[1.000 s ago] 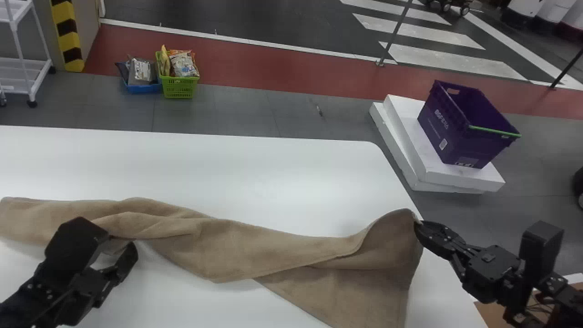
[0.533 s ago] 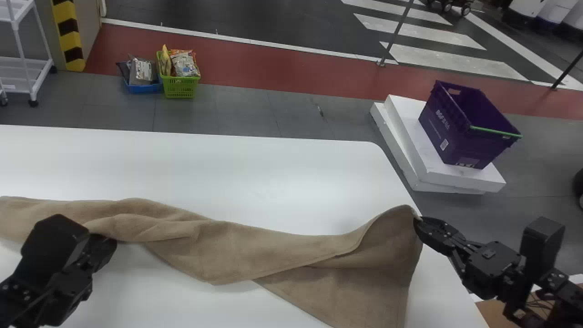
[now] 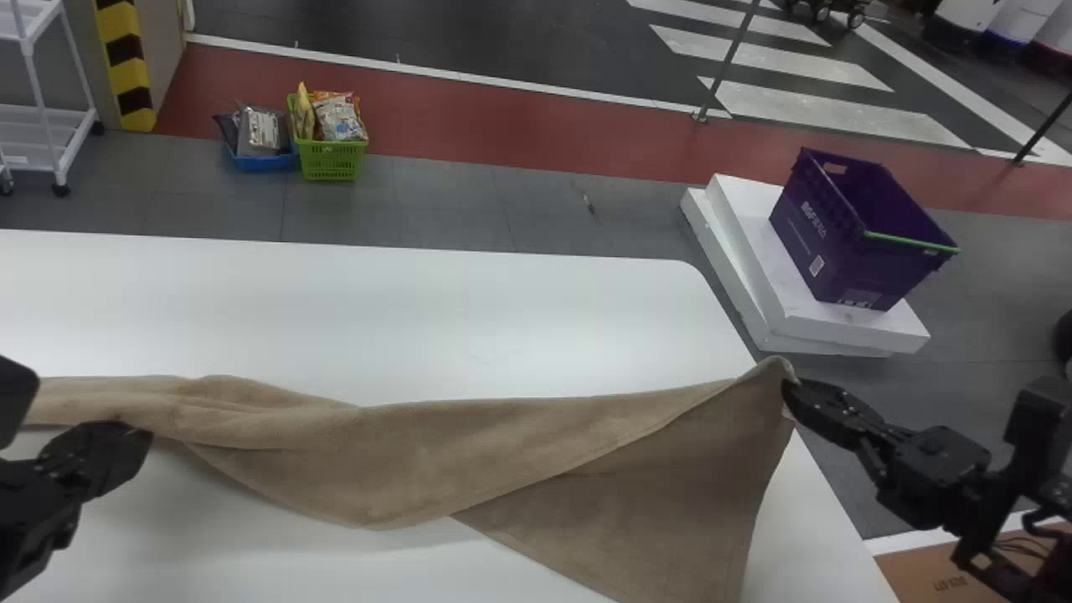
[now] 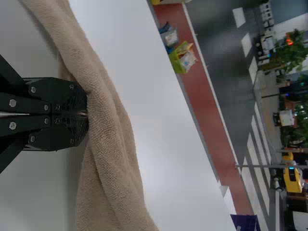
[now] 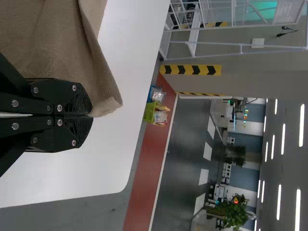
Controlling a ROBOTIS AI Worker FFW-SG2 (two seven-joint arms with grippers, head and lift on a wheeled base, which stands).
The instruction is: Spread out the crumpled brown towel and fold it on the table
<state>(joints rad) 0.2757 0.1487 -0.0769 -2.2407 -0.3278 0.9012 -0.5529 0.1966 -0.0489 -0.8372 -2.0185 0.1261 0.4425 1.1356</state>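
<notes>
You have the brown towel (image 3: 435, 452) spanning from your left end effector (image 3: 132, 434), pinching its side, to your right end effector (image 3: 789, 389), pinching it near one corner.

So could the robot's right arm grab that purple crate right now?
Probably not as things stand: the right claw is shut on a corner of the brown towel, and the purple crate stands off the table, on white slabs beyond its right-hand edge.

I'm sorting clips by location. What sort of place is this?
Probably a large indoor hall laid out like a street, perhaps for demonstrations: a painted crosswalk, yellow-and-black hazard striping and strip lights overhead.
</notes>
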